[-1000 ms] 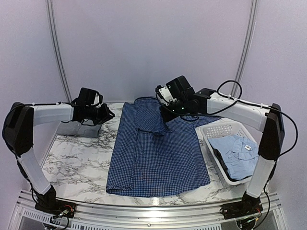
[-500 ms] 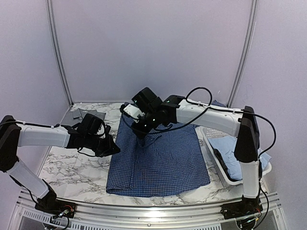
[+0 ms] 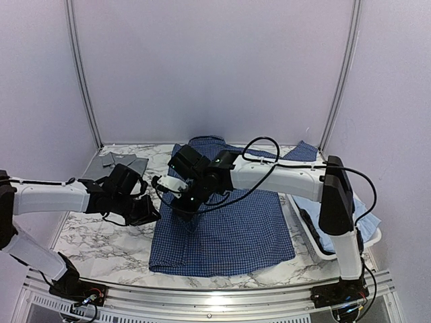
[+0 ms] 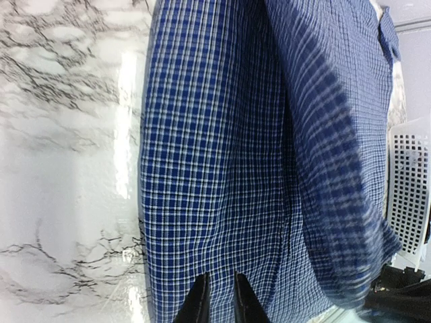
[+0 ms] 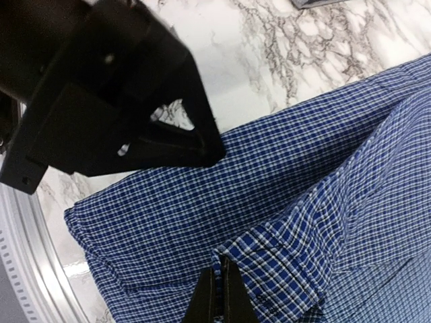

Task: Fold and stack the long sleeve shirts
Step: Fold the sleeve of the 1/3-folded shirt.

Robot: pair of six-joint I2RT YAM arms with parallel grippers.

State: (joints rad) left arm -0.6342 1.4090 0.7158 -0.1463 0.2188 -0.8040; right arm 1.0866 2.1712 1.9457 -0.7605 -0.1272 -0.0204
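The plain grey shirt [image 3: 118,161] lies folded flat at the far left corner of the marble table [image 3: 94,242], well apart from the work. Nearer the front, the left gripper [image 3: 148,212] hovers low at the left edge of the dark blue checked shirt [image 3: 232,225], its jaws a narrow slit apart with no cloth visibly pinched between them. Just beside it, the right gripper [image 5: 217,281], reaching across from the far side, is clamped on the buttoned sleeve cuff [image 5: 273,259] and holds it over the left-hand part of the shirt's body.

The checked shirt is spread flat mid-table, collar towards the back wall. At the right edge a white laundry basket [image 3: 331,254] holds the light blue shirt [image 3: 308,205], partly hidden behind the right arm.

The step in hand looks to be the sleeve fold on a later shirt, with the grey one already folded. The next move probably calls for laying the cuff flat on the body and letting go, with the left gripper placed to pin or lift the side edge.
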